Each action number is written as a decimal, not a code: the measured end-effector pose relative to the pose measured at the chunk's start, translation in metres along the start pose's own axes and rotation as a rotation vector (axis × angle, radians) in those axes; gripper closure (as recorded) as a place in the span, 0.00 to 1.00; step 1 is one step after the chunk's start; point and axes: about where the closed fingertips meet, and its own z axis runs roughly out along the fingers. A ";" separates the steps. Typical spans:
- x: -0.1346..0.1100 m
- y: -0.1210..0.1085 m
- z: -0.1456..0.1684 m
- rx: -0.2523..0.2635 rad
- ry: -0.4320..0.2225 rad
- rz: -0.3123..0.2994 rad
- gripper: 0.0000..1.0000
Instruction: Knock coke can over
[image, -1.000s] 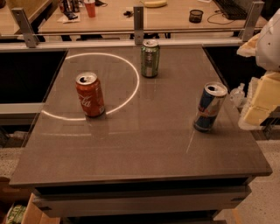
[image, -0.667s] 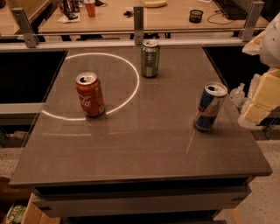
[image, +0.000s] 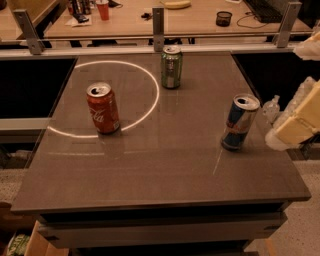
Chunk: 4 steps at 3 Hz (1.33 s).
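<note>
Coke can (image: 103, 108) stands upright nr the counter's (image: 160, 170) left edge, abt midway btwn near and far edges. Its base sits on the arc of a light ring (image: 150, 80) cast on the top. Silver top faces up and the script faces the near edge, so the task isn't done yet.

Nothing touches it, and there's bare surface all round. That probably gives room for a side push w/o hitting anything else, and space for it to fall and roll.

Green can (image: 171, 67) is upright nr the middle of the far edge, just outside the ring on its right and well apart from the coke can. Blue can (image: 239, 122) is upright nr the right edge, also well apart. Spacing looks deliberate: three look-alikes set far enough apart that picking the right one is the test, not squeezing past the others.

Gripper (image: 295, 122) hangs off the right edge, just beside the blue can and on the opposite side of the counter from the coke can. It's released, not clenched. It isn't in contact w/ any can. From there, reaching the coke can likely means crossing the counter w/o clipping the blue can.
</note>
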 end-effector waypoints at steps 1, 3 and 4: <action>-0.009 0.027 -0.002 -0.012 -0.136 0.029 0.00; 0.003 0.100 0.042 -0.090 -0.337 0.058 0.00; 0.011 0.125 0.075 -0.120 -0.425 0.130 0.00</action>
